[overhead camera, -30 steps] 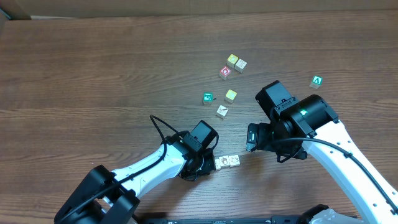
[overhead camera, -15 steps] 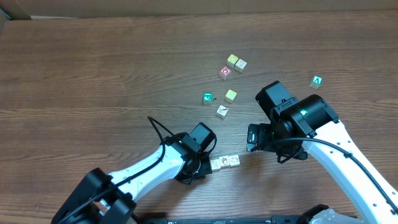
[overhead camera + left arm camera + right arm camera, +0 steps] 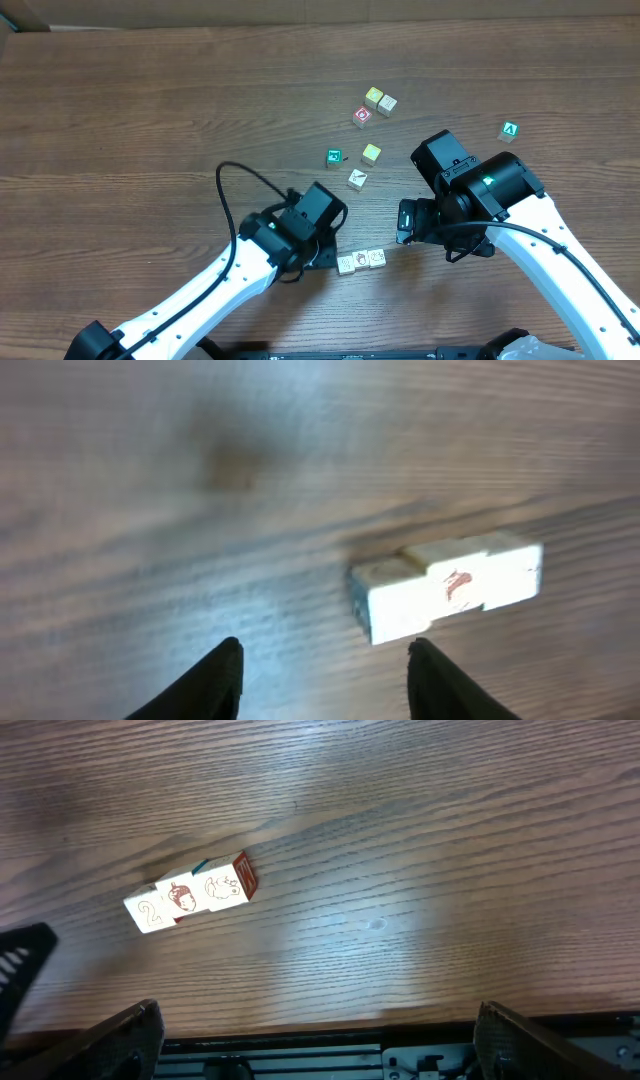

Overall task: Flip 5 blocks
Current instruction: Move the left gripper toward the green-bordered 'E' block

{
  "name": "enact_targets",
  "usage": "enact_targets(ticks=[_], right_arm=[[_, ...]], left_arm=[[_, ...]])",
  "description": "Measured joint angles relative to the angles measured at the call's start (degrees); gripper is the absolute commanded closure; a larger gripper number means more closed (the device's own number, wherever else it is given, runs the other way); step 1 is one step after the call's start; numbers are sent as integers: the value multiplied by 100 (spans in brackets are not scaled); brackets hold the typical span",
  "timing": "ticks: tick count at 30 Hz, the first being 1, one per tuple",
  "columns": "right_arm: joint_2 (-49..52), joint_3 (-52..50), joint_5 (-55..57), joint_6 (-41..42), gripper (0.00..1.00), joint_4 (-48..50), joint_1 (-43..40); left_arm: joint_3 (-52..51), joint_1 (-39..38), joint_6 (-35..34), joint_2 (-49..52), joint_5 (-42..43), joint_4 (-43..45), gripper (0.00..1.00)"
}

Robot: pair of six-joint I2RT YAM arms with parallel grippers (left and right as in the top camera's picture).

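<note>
Three pale blocks with small printed pictures lie touching in a short row (image 3: pixel 362 261) near the table's front. In the left wrist view the row (image 3: pixel 445 585) sits ahead and to the right, showing a red mark. My left gripper (image 3: pixel 322 254) (image 3: pixel 325 660) is open just left of the row, with nothing between its fingers. In the right wrist view the same row (image 3: pixel 190 892) lies at the left, and my right gripper (image 3: pixel 405 222) (image 3: pixel 318 1010) hangs wide open and empty to the row's right. A teal-faced block (image 3: pixel 334 157), a red-marked block (image 3: pixel 362 116) and a white block (image 3: pixel 357 179) lie farther back.
Two yellow-topped cubes (image 3: pixel 373 96) (image 3: pixel 371 153) and a pale cube (image 3: pixel 387 104) lie among the far blocks. A green cube with a white "A" (image 3: pixel 510 130) sits at the far right. The table's front edge (image 3: pixel 330 1020) is close below my right gripper.
My left gripper has opened and drawn back to the left from the row's end, leaving a third block lying there. The right arm has not moved.
</note>
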Motion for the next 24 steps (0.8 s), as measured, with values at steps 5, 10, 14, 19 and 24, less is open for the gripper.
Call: enact_targets(ticks=[5, 10, 14, 19, 24], right_arm=[[0, 0, -2, 0, 0, 2, -2], [0, 0, 0, 2, 0, -2, 0], [0, 0, 2, 0, 0, 4, 0], [0, 0, 0, 2, 0, -7, 0], [0, 0, 0, 0, 0, -35, 0]], left_arm=[[424, 601, 605, 168, -24, 76, 56], [1130, 1228, 1174, 1049, 186, 173, 56], [1904, 1384, 1637, 2070, 310, 131, 47], [3156, 1388, 2083, 3294, 417, -111, 40], [4284, 1388, 2343, 4258, 459, -476, 40]])
